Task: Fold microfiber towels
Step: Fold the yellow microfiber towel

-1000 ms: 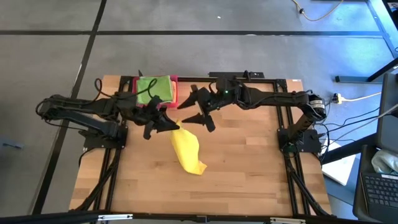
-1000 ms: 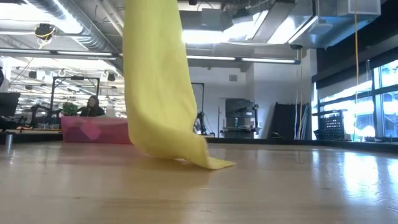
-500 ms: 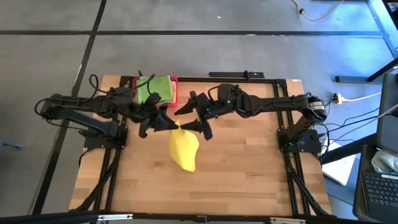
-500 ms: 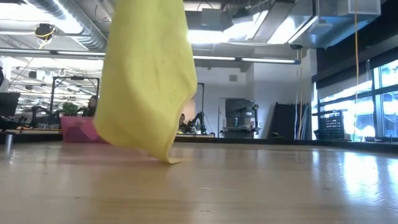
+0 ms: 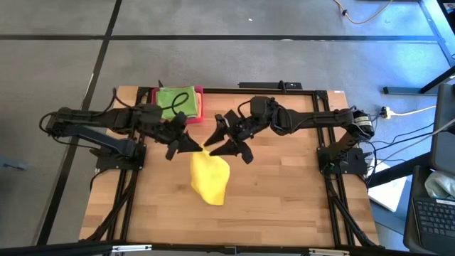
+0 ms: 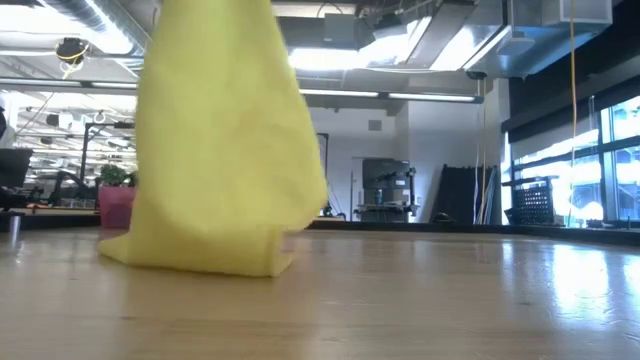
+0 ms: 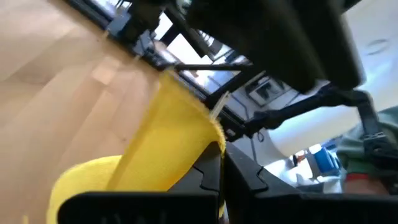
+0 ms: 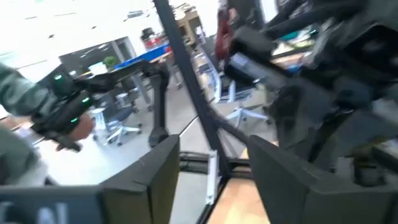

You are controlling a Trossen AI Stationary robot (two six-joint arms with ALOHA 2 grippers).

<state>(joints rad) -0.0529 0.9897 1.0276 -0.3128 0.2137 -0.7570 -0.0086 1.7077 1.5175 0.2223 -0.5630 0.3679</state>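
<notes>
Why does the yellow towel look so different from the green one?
The yellow towel hangs from the left claw, bunched, its bottom on the table. The green towel lies flat and folded in the pink tray. Both are soft cloths.

In the low view the yellow towel (image 6: 225, 150) runs off the top edge, so whatever's holding it is out of shot, and it covers most of the pink-red tray (image 6: 116, 206) behind it. From above, the left gripper (image 5: 186, 144) sits right at the towel's top corner, but the pinch itself is too small to make out. The right wrist view is pretty smeared.
</notes>
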